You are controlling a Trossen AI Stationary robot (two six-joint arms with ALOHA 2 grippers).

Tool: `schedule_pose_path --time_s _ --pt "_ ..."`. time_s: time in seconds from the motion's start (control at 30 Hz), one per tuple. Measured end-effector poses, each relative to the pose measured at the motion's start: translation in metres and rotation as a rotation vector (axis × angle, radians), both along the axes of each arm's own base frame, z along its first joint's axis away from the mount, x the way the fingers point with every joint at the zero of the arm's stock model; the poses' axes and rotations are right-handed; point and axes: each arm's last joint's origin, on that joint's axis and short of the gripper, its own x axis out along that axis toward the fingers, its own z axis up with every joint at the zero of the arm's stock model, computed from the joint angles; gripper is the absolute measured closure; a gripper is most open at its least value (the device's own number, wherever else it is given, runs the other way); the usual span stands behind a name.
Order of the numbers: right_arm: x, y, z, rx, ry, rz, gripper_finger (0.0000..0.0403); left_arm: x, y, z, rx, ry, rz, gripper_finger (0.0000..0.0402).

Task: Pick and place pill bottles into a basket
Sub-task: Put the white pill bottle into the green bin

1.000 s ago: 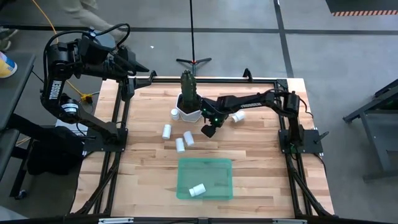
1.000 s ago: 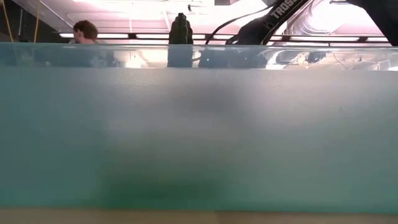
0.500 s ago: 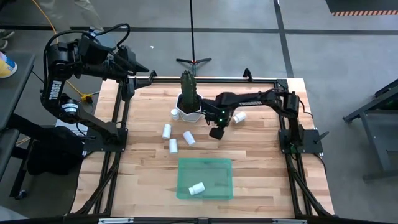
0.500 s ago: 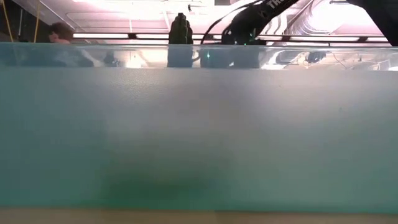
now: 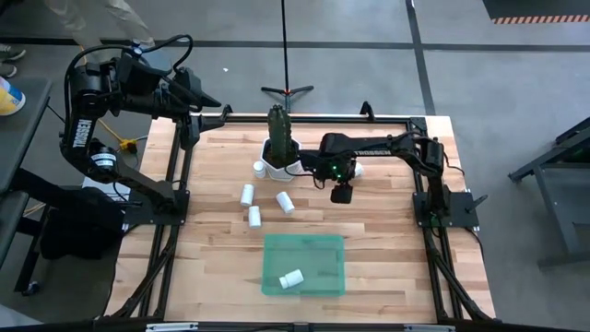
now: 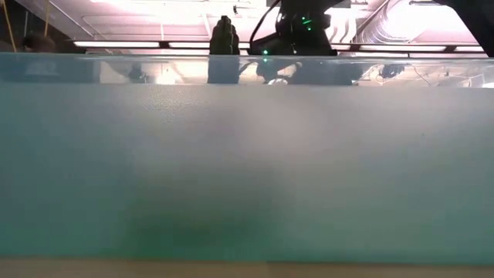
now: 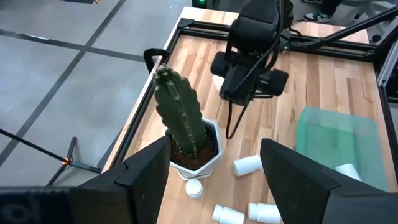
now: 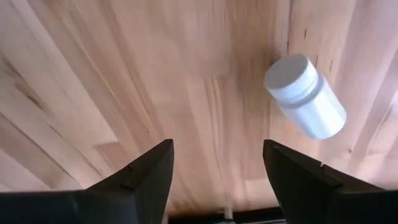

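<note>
My right gripper [image 5: 341, 195] hangs open and empty over the table's middle right, fingers pointing down [image 8: 217, 144]. One white pill bottle [image 8: 305, 96] lies on its side on the wood just past the fingers, partly under the arm in the high view [image 5: 355, 170]. Three more bottles [image 5: 254, 216] lie loose left of it, and one [image 5: 259, 168] stands beside the pot. Another bottle [image 5: 292, 278] lies in the green basket [image 5: 304, 242] near the front edge. My left gripper [image 5: 214, 108] waits open above the far left corner.
A white hexagonal pot with a green cactus [image 5: 279, 140] stands at the far middle, close to my right arm. The basket's wall [image 6: 247, 170] fills the low view. Black frame rails run along the table's left, right and far edges. Bare wood lies right of the basket.
My right gripper has gone toward the table's right edge, away from the loose bottles and toward the bottle lying under its arm. It has stayed open. One bottle of the loose group has rolled a little toward the left.
</note>
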Motion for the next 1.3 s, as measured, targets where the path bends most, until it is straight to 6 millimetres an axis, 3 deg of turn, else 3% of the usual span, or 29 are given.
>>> schedule_pose_path --time_s 0.27,0.63,1.3 --pt "-0.003 -0.012 0.000 -0.039 0.017 0.094 0.0162 0.000 0.000 0.000 0.000 0.000 0.000 0.0120" --pt "-0.011 -0.046 0.000 -0.039 0.003 0.054 0.0162 0.000 0.000 0.000 0.000 0.000 -0.001 0.0120" --pt "-0.011 -0.072 -0.004 -0.022 -0.105 0.119 0.0162 0.000 0.000 0.000 0.000 0.000 0.000 0.0120"
